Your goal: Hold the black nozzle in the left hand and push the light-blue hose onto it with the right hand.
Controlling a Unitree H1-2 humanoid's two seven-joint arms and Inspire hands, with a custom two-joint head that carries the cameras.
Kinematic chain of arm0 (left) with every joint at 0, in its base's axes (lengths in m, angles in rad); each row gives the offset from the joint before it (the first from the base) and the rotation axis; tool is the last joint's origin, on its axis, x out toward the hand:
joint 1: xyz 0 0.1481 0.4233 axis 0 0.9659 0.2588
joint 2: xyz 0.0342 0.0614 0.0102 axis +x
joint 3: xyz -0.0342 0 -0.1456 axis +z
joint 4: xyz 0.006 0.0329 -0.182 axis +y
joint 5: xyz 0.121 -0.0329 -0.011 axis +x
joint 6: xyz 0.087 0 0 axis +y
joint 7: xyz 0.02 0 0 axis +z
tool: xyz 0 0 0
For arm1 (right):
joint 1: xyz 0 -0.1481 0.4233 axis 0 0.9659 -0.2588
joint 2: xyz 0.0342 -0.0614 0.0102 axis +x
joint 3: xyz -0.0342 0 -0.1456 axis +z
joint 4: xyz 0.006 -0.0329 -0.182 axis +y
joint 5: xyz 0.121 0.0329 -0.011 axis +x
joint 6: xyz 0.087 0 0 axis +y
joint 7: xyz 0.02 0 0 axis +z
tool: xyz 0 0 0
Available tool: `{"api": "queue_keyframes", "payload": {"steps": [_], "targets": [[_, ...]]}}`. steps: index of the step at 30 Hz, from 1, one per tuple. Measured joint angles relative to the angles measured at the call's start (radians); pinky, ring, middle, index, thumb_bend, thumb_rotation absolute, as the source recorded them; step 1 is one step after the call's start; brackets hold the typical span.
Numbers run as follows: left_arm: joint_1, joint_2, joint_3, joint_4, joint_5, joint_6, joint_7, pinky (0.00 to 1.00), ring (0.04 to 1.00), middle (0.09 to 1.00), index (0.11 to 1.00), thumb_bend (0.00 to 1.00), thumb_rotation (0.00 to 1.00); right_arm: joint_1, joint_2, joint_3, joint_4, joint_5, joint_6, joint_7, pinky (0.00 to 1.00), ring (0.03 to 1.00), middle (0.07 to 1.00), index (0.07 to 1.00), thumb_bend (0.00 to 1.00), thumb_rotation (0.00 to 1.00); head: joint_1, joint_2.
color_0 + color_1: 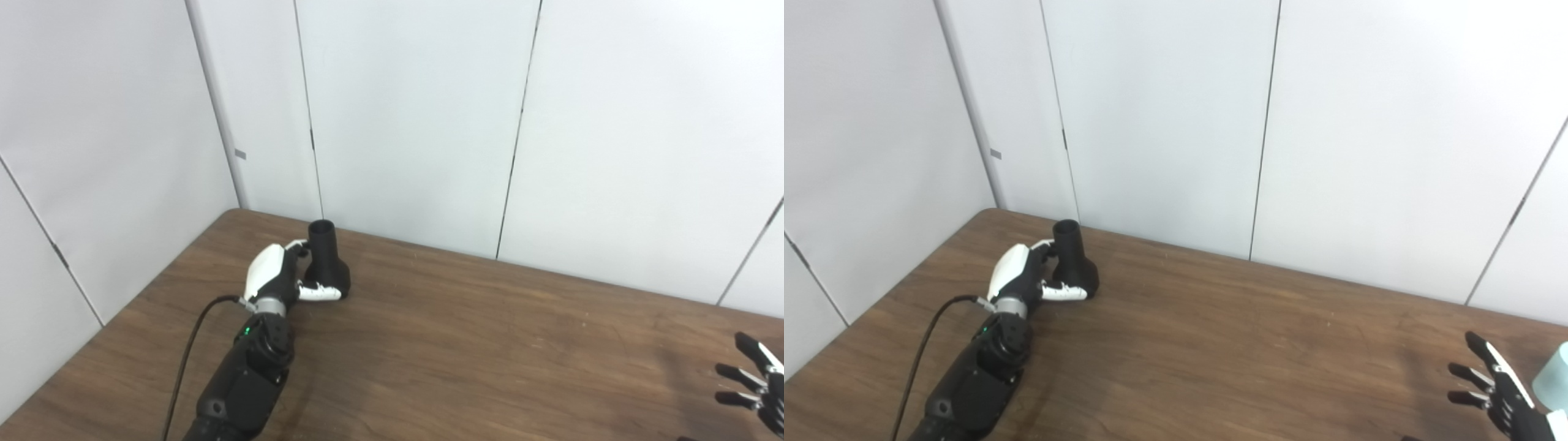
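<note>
The black nozzle (326, 264) stands upright on its wide base at the far left of the brown table (465, 343). My left hand (277, 274) wraps it from the left: the thumb lies across the front of the base and the fingers reach behind the neck, partly hidden. At the right edge, only in the right eye view, shows a piece of the light-blue hose (1556, 375). My right hand (1494, 387) is just left of it, open with fingers spread, not touching it.
White wall panels (416, 122) close the table's back and left sides right behind the nozzle. A black cable (184, 361) runs along my left forearm. The table's left edge slants close to the left arm.
</note>
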Motion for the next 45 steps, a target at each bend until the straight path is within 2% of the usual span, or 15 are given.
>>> {"api": "queue_keyframes", "payload": {"steps": [5, 8, 10, 11, 12, 13, 15, 16, 24, 28, 31, 38, 39, 45], "targets": [[-0.009, 0.004, -0.011, 0.012, -0.001, 0.004, 0.010, 0.76, 0.836, 0.816, 0.716, 0.93, 0.17, 0.000, 0.000, 0.000, -0.006, 0.000, 0.008, 0.000, 0.67, 0.820, 0.943, 0.923, 0.65, 0.01, -0.005, 0.003], [-0.013, 0.005, -0.016, 0.012, -0.001, 0.007, 0.009, 0.79, 0.810, 0.778, 0.694, 0.93, 0.17, 0.000, 0.000, 0.000, -0.007, 0.000, 0.015, 0.000, 0.67, 0.819, 0.943, 0.922, 0.65, 0.02, -0.005, 0.006], [-0.013, 0.005, -0.020, 0.011, -0.002, 0.008, 0.005, 0.86, 0.737, 0.656, 0.627, 0.91, 0.13, 0.000, 0.000, 0.001, -0.013, -0.001, 0.022, 0.000, 0.67, 0.818, 0.942, 0.921, 0.65, 0.02, -0.006, 0.009], [-0.013, 0.005, -0.021, 0.011, -0.004, 0.008, 0.001, 0.88, 0.726, 0.638, 0.616, 0.90, 0.13, 0.000, 0.000, 0.001, -0.015, -0.001, 0.025, 0.000, 0.66, 0.818, 0.942, 0.921, 0.65, 0.02, -0.006, 0.009], [-0.013, 0.005, -0.024, 0.011, -0.008, 0.008, -0.003, 0.88, 0.712, 0.619, 0.554, 0.72, 0.10, 0.000, 0.000, 0.001, -0.017, -0.001, 0.028, 0.000, 0.66, 0.818, 0.942, 0.921, 0.65, 0.02, -0.008, 0.009], [-0.013, 0.005, -0.030, 0.011, -0.007, 0.005, -0.001, 0.89, 0.698, 0.594, 0.515, 0.60, 0.08, 0.000, 0.000, 0.001, -0.019, -0.001, 0.031, 0.000, 0.66, 0.817, 0.942, 0.921, 0.65, 0.02, -0.008, 0.011], [-0.013, 0.014, -0.039, 0.012, -0.007, -0.002, 0.000, 0.88, 0.673, 0.556, 0.493, 0.54, 0.06, 0.000, 0.001, 0.001, -0.022, -0.001, 0.034, 0.000, 0.66, 0.818, 0.943, 0.922, 0.65, 0.02, -0.009, 0.012], [-0.013, 0.019, -0.048, 0.015, -0.007, -0.008, 0.001, 0.86, 0.653, 0.525, 0.482, 0.53, 0.03, 0.001, 0.001, 0.001, -0.023, -0.001, 0.034, 0.000, 0.67, 0.818, 0.943, 0.922, 0.65, 0.02, -0.009, 0.015], [-0.013, 0.036, -0.098, 0.024, 0.014, -0.038, 0.006, 0.79, 0.623, 0.500, 0.477, 0.53, 0.00, 0.002, 0.001, 0.001, -0.037, -0.001, 0.035, 0.000, 0.67, 0.820, 0.944, 0.923, 0.64, 0.02, -0.011, 0.023], [-0.013, 0.037, -0.109, 0.031, 0.019, -0.061, 0.007, 0.72, 0.606, 0.501, 0.476, 0.53, 0.00, 0.002, 0.001, 0.001, -0.037, -0.001, 0.035, 0.000, 0.67, 0.821, 0.944, 0.924, 0.64, 0.02, -0.009, 0.021], [-0.013, 0.036, -0.112, 0.035, 0.019, -0.077, 0.010, 0.71, 0.605, 0.506, 0.473, 0.52, 0.00, 0.002, 0.001, 0.001, -0.037, -0.001, 0.035, 0.000, 0.67, 0.820, 0.944, 0.923, 0.64, 0.02, -0.015, 0.021], [0.004, 0.029, -0.136, 0.034, 0.018, -0.155, 0.017, 0.76, 0.597, 0.511, 0.472, 0.52, 0.00, 0.002, 0.001, 0.003, -0.038, -0.003, 0.039, 0.000, 0.67, 0.818, 0.941, 0.920, 0.63, 0.04, -0.035, 0.021], [0.007, 0.029, -0.147, 0.027, 0.018, -0.163, 0.014, 0.79, 0.607, 0.516, 0.468, 0.52, 0.00, 0.002, 0.002, 0.004, -0.040, -0.006, 0.041, 0.000, 0.66, 0.815, 0.938, 0.918, 0.63, 0.05, -0.047, 0.023], [0.024, 0.005, -0.229, -0.048, 0.022, -0.209, -0.034, 0.82, 0.568, 0.509, 0.472, 0.52, 0.00, 0.002, 0.007, 0.012, -0.048, -0.022, 0.045, 0.000, 0.67, 0.814, 0.936, 0.918, 0.64, 0.06, -0.095, 0.029]]}}
